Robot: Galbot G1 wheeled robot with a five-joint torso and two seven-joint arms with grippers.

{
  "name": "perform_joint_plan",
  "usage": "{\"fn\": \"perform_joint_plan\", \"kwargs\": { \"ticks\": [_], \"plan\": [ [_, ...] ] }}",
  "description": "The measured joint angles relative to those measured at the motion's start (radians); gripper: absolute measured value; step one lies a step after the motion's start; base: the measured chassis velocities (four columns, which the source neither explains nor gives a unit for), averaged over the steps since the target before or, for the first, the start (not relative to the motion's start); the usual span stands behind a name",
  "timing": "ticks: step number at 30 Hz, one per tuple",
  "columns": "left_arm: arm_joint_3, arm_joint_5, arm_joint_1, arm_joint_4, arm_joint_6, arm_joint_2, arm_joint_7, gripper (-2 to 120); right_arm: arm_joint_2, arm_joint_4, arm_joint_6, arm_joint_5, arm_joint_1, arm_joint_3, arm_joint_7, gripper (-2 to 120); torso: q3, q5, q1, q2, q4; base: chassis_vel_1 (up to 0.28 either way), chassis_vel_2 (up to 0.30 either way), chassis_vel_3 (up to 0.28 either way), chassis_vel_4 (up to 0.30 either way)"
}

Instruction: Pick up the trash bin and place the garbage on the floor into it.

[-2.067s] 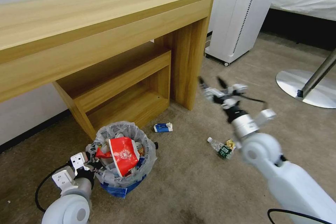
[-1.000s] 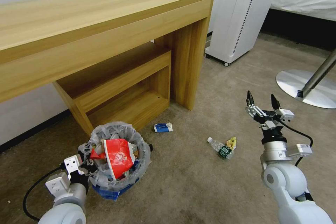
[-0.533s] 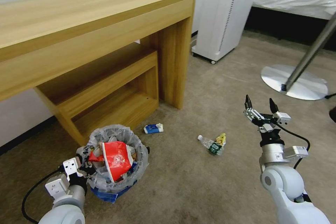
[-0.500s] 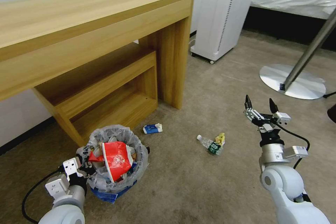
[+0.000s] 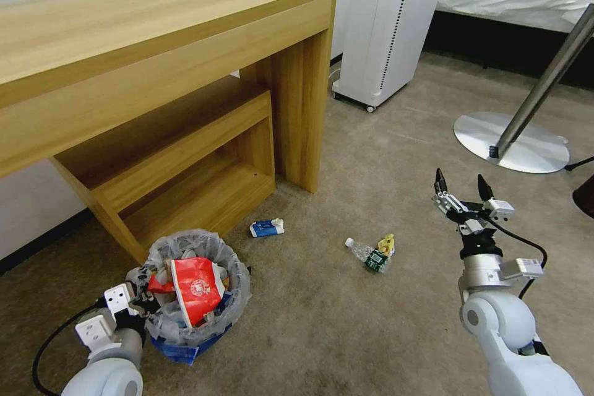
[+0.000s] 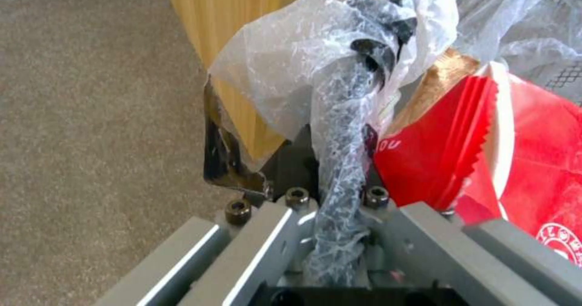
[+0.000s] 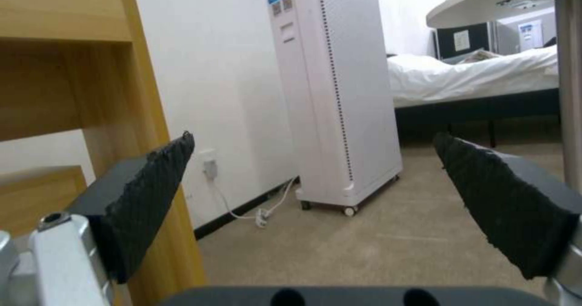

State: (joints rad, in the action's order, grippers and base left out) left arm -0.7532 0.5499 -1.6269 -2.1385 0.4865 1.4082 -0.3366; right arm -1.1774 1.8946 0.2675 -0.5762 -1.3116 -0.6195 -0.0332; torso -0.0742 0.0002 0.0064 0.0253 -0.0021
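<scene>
The view has swung right while the left gripper [image 5: 143, 302] clamps the trash bin [image 5: 189, 294]; the right gripper [image 5: 461, 188], fingers spread empty, must reach the bottle [image 5: 366, 253].

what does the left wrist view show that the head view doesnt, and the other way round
Left wrist view alone: the left gripper shut on the trash bin's bag-lined rim, close up.

Head view alone: the carton and clear bottle lying on the floor, and the right gripper open, raised beyond the bottle.

Both: the bin, the red wrapper in it, beige carpet, and the wooden desk.
</scene>
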Motion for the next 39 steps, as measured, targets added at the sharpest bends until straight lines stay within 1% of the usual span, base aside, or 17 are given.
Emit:
{"fn": "perform_joint_plan", "kwargs": {
  "ticks": [14, 22, 28, 39],
  "plan": [
    [-0.012, 0.003, -0.013, -0.007, 0.003, 0.004, -0.002, 0, 0.003, -0.001, -0.016, 0.005, -0.011, -0.002, 0.009, 100, 0.0, -0.0002, 0.0, 0.0, -0.0001, -0.01, 0.009, 0.006, -0.012],
    [-0.01, -0.001, -0.014, -0.008, -0.001, 0.009, -0.001, 0, 0.005, -0.001, -0.016, 0.005, -0.014, -0.001, 0.015, 100, 0.0, -0.0002, 0.0, 0.0, -0.0001, -0.144, 0.133, 0.142, -0.142],
    [-0.008, -0.001, -0.016, -0.012, -0.001, 0.011, 0.003, 0, 0.006, -0.005, 0.003, 0.005, -0.015, 0.003, 0.028, 100, 0.0, -0.0003, 0.0, 0.0, 0.0001, -0.158, 0.156, 0.166, -0.162],
    [-0.003, -0.007, -0.021, -0.012, -0.001, 0.011, 0.003, 0, 0.013, 0.001, 0.003, -0.002, -0.021, 0.021, 0.039, 100, 0.0, 0.0, 0.0, 0.0, -0.0001, -0.02, 0.023, 0.015, -0.015]
  ]
}}
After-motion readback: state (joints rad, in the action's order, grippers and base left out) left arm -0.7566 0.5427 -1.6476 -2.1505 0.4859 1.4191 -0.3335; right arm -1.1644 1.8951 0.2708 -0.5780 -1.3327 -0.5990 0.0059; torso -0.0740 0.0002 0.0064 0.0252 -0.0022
